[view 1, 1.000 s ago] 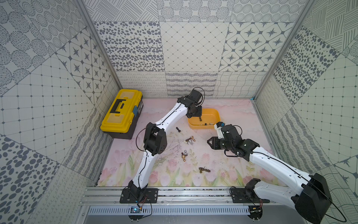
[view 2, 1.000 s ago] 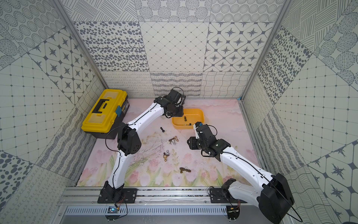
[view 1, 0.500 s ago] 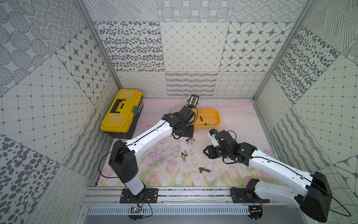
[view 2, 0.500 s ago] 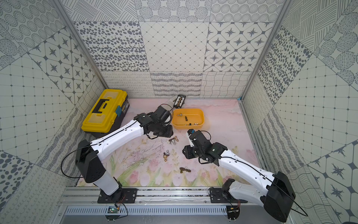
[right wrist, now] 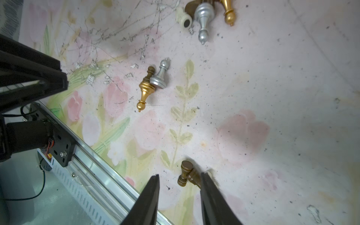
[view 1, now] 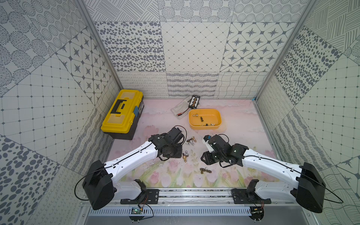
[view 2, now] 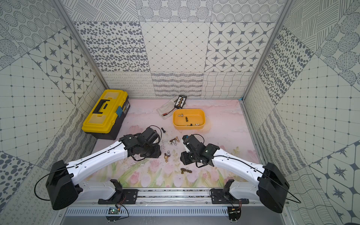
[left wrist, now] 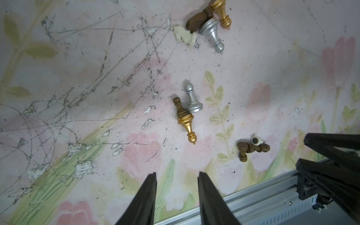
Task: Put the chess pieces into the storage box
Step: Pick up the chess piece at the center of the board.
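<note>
My left claw (left wrist: pixel 177 173) hangs released, empty, gold piece (left wrist: pixel 185 120) ahead; my right claw (right wrist: pixel 180 174), also released, has brown pieces (right wrist: pixel 187 171) at its tips.

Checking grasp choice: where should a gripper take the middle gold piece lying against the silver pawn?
Likely the slim neck near its ball tip, from above, jaws across: the gold piece lies flat, and the silver pawn crowds only its flared base.

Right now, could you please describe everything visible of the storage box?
The storage box is a shallow yellow-orange tray, plastic by its look, rectangular with rounded corners, lidless. It sits flat on the floral mat near the back wall, close to a small black case. A few chess pieces lie inside, some against its near wall.
</note>
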